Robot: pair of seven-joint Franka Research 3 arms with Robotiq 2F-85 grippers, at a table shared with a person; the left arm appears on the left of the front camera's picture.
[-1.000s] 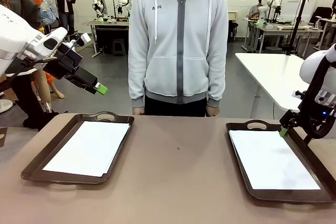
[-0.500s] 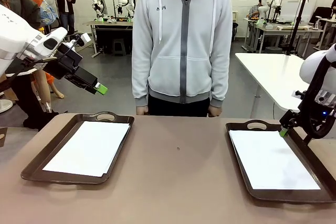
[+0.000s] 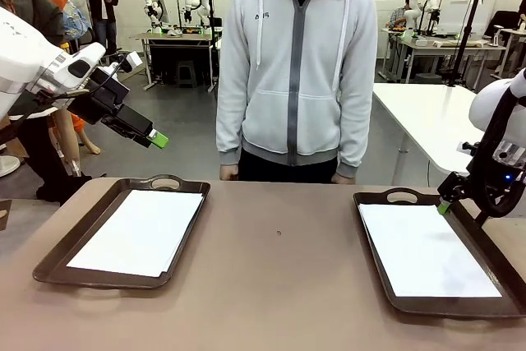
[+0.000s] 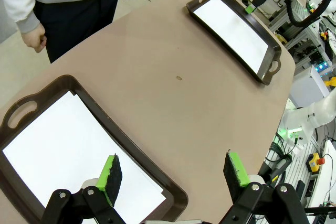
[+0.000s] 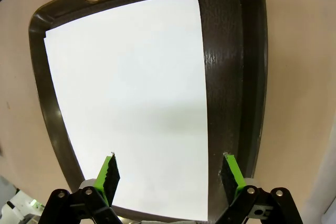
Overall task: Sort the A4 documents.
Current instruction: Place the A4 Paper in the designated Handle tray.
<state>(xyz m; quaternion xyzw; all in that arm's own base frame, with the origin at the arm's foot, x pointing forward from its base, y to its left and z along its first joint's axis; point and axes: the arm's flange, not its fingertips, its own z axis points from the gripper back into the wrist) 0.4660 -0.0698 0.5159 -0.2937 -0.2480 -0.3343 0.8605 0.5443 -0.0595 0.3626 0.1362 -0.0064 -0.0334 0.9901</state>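
One white A4 document (image 3: pixel 138 232) lies flat in the dark brown left tray (image 3: pixel 57 259), and another A4 document (image 3: pixel 427 249) lies in the right tray (image 3: pixel 370 262). My left gripper (image 3: pixel 156 139) hangs open in the air above the left tray's far edge, holding nothing. In its wrist view the left gripper (image 4: pixel 173 171) looks down on that sheet (image 4: pixel 63 150), with the right tray (image 4: pixel 269 69) farther off. Low over the right tray's far right corner, my right gripper (image 3: pixel 445 205) is open. Seen from the right wrist, the right gripper (image 5: pixel 170 174) has the sheet (image 5: pixel 136 98) beneath its spread fingers.
A person in a grey hooded jacket (image 3: pixel 297 71) stands at the table's far edge, hands down at the sides. The brown tabletop (image 3: pixel 279 269) lies bare between the two trays. A white table (image 3: pixel 431 117) stands beyond at the right.
The person has shifted a little to the right along the far edge. Neither arm, tray nor sheet has moved.
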